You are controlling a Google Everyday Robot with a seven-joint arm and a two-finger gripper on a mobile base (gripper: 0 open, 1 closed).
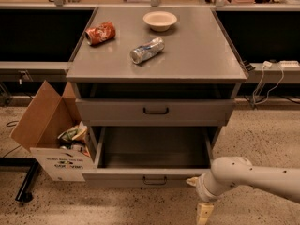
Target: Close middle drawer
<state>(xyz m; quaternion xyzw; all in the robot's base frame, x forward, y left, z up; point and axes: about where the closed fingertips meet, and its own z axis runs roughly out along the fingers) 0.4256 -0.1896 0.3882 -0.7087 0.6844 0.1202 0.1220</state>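
The open middle drawer's (123, 177) front runs sideways, just left of the end effector (201, 201). Its fingers are spread wide.

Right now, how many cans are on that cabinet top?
2: a red can at the back left and a silver can near the middle. The gripper is low by the open middle drawer's right front corner.
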